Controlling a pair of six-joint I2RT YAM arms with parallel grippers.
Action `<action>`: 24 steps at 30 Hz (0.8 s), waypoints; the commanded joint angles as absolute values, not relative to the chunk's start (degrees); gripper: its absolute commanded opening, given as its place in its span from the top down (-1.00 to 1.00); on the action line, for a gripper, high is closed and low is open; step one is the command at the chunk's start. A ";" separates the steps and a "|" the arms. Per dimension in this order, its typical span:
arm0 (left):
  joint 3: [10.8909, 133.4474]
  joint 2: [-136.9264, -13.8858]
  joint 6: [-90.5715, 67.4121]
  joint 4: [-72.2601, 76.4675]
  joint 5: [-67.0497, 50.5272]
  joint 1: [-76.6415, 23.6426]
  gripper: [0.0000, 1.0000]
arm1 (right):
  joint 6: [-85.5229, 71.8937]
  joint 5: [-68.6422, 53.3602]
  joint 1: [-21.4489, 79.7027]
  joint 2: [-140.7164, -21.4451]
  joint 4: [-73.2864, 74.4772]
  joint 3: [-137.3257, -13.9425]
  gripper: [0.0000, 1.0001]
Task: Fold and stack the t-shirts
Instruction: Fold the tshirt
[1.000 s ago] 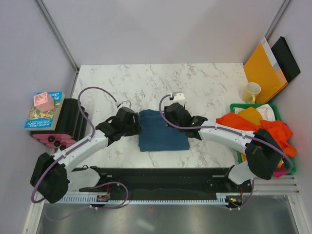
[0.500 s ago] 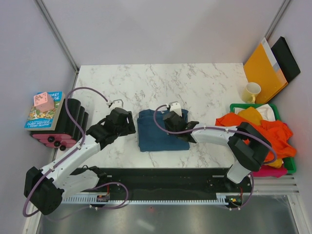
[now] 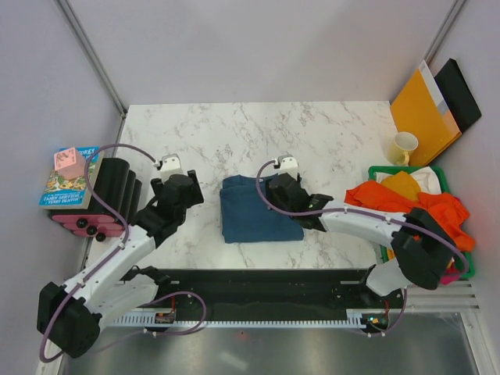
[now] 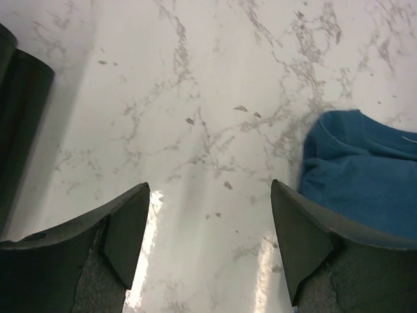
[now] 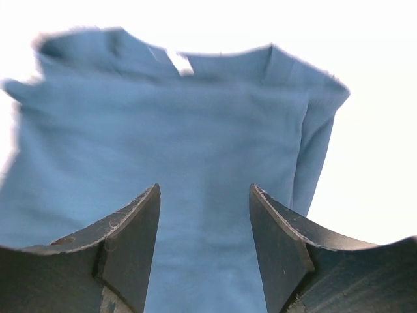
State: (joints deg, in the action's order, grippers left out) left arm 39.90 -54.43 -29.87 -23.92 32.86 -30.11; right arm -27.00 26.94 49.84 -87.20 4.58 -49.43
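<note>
A dark teal-blue t-shirt (image 3: 254, 212) lies folded into a rectangle on the marble table's middle. My left gripper (image 3: 186, 192) hovers open over bare marble just left of it. In the left wrist view the gripper (image 4: 210, 195) holds nothing and the shirt's edge (image 4: 365, 176) shows at the right. My right gripper (image 3: 275, 195) stands open above the shirt's right part. In the right wrist view the gripper (image 5: 204, 195) shows blue cloth (image 5: 195, 130) beneath its spread fingers, none pinched. Orange (image 3: 439, 208), yellow (image 3: 402, 184) and pink (image 3: 437, 273) t-shirts lie heaped at the right.
The heap sits in a green basket (image 3: 375, 170) at the right edge. Behind it stand a pale yellow mug (image 3: 404, 147), an orange envelope (image 3: 422, 105) and a black folder (image 3: 461, 90). On the table's left edge are a book (image 3: 70, 178) and a black-and-pink device (image 3: 105, 201).
My left gripper has drawn back leftwards off the blue shirt and opened wider. The right gripper shifted slightly over the shirt's right part and opened a little more.
</note>
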 commanded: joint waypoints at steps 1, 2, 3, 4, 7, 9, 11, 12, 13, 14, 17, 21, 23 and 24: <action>29.99 -52.29 -11.72 5.03 39.29 -25.25 -0.63 | -25.93 27.77 50.01 -77.27 2.02 -53.43 -0.29; 27.71 -53.77 -8.82 10.75 36.68 -23.92 -0.62 | -25.75 27.77 50.01 -76.12 2.46 -53.87 -0.30; 23.25 -55.36 -3.74 22.21 35.17 -22.78 -0.62 | -25.58 27.86 49.92 -73.94 2.90 -54.40 -0.31; 21.38 -57.11 -1.69 27.02 33.94 -20.59 -0.63 | -25.66 27.77 49.83 -72.96 3.60 -54.58 -0.30; 17.31 -62.39 3.95 38.90 34.27 -19.08 -0.56 | -26.01 27.60 49.92 -69.00 6.75 -55.37 -0.32; 16.53 -66.16 4.13 42.00 34.55 -17.76 -0.54 | -26.10 28.47 49.92 -66.20 8.25 -55.20 -0.32; 16.35 -69.86 4.74 47.44 33.05 -16.88 -0.54 | -26.10 28.74 50.01 -64.61 9.66 -54.85 -0.33; 16.43 -73.35 5.79 49.29 31.74 -16.09 -0.54 | -26.10 28.74 49.92 -63.56 10.28 -54.84 -0.33; 16.52 -74.69 6.32 52.53 29.03 -15.65 -0.54 | -26.10 29.00 49.92 -63.11 11.94 -54.93 -0.33; 16.87 -75.66 5.63 53.34 28.66 -15.04 -0.55 | -26.10 29.35 49.92 -62.67 12.91 -55.11 -0.33; 18.02 -79.36 2.38 57.63 29.88 -13.80 -0.99 | -27.15 30.85 50.01 -60.65 16.08 -54.41 -0.35; 14.60 -80.41 2.37 62.56 27.60 -12.83 -0.99 | -28.12 32.17 50.01 -57.40 17.75 -52.30 -0.36; 14.85 -80.51 2.37 62.23 27.60 -12.83 -0.99 | -28.21 32.34 49.92 -57.13 17.93 -51.51 -0.37; 14.85 -80.51 2.29 61.88 27.42 -12.75 -0.99 | -28.30 32.52 49.92 -57.30 18.28 -51.42 -0.36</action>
